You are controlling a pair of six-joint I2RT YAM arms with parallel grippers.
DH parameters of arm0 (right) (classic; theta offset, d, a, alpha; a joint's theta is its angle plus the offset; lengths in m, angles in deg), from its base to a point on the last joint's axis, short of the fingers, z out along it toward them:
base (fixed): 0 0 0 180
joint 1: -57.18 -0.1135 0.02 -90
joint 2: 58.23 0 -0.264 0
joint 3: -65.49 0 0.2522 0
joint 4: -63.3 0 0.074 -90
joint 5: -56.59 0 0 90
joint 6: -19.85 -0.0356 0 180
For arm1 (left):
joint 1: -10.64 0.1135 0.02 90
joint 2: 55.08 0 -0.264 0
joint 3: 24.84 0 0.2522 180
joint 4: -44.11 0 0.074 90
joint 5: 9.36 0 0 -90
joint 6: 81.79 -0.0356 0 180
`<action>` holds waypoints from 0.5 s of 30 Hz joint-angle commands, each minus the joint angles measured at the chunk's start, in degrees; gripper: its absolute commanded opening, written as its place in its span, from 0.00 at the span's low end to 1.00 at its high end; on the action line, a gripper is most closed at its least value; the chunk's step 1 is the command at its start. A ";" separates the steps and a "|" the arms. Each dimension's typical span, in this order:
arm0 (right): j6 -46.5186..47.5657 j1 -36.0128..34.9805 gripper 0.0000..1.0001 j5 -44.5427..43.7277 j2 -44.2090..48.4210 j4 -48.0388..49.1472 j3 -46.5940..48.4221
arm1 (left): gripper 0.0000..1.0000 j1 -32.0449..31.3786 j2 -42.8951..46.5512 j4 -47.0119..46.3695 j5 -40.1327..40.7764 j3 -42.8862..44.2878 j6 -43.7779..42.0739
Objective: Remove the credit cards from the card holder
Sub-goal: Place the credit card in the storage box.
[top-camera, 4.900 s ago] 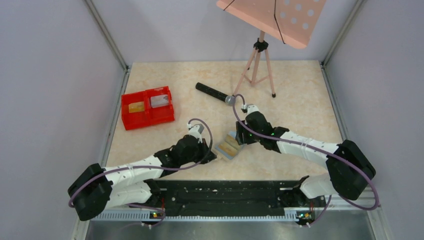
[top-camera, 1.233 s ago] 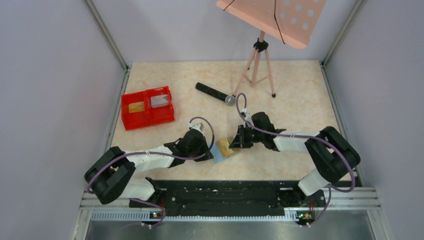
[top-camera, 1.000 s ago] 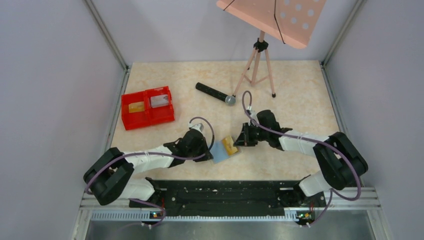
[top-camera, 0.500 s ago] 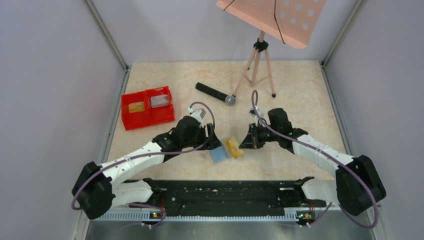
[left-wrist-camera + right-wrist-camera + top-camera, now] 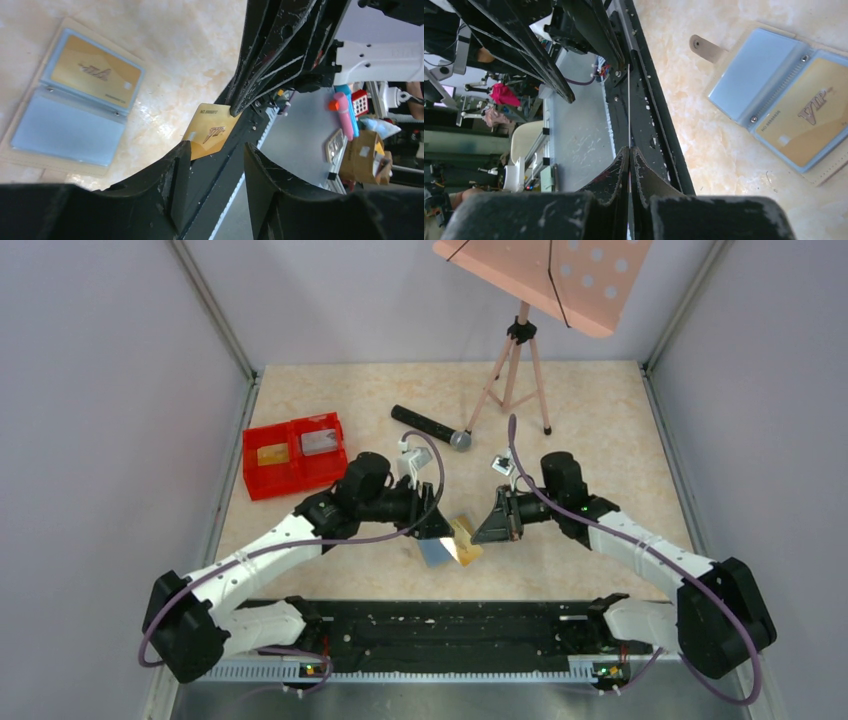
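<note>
Since right fingers (image 5: 616, 180) rose, gold card (image 5: 210, 132) clear of card holder (image 5: 65, 127)

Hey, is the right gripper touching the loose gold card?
Touching. The left wrist view shows the right gripper pinching the gold card at its top corner, jaws shut on it.

Edge-on credit card (image 5: 628, 110) in gripper (image 5: 629, 150)

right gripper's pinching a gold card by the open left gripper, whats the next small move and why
Probably close the left gripper on the free end of the gold card. The right gripper pinches one edge, its opposite corner sits at the open left fingertips, and the red tray is on the left arm's side.
</note>
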 commanded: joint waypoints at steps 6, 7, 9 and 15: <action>-1.78 -0.22 0.00 3.81 1.92 6.02 -0.23 | 0.41 0.29 -2.00 -4.76 -9.49 0.28 -0.60; -1.80 -0.25 0.00 3.80 1.93 5.99 -0.18 | 0.40 0.46 -2.02 -4.99 -9.65 0.00 -0.56; -1.91 -0.21 0.00 4.11 1.99 6.19 -0.16 | 0.40 1.02 -1.93 -4.92 -9.34 -0.38 -0.73; -1.33 -0.20 0.00 3.91 1.83 5.37 -0.15 | 0.50 3.95 0.59 -1.87 -6.52 0.47 -2.39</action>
